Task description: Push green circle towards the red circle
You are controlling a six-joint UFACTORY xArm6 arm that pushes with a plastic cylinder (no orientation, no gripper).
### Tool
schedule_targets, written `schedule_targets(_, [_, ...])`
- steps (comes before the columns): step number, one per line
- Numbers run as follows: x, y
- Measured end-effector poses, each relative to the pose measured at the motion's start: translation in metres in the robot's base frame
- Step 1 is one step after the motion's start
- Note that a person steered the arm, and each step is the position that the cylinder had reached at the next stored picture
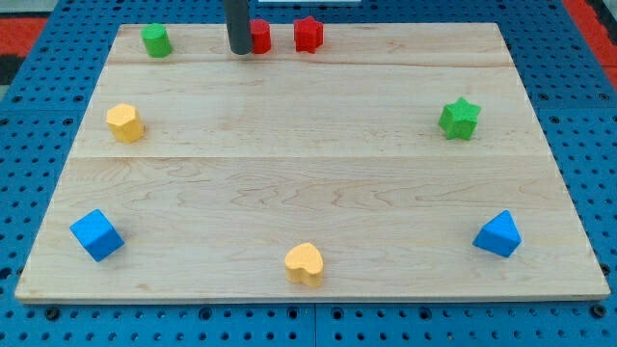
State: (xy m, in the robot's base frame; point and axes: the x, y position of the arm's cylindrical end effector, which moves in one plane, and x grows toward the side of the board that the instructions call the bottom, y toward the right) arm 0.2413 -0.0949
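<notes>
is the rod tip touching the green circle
Apart. The camera view shows bare wood between my tip and the green circle; the tip sits against the red circle instead.

My tip touches the red circle, green circle well apart.

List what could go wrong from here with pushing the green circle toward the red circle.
1. My tip stands against the red circle, well to the right of the green circle; moving off carelessly could knock the red circle away.
2. Both circles sit near the board's top edge; a slightly upward push might send the green circle off the board.
3. The red star is close beside the red circle, so overshooting may bunch all three together.
</notes>
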Motion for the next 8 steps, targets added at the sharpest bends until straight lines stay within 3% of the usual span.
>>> schedule_targets(2, [-0.006, 0.002])
schedule_targets(5, [0.053, -0.033])
schedule_targets(6, [0.056, -0.035])
schedule_targets(8, [0.062, -0.106])
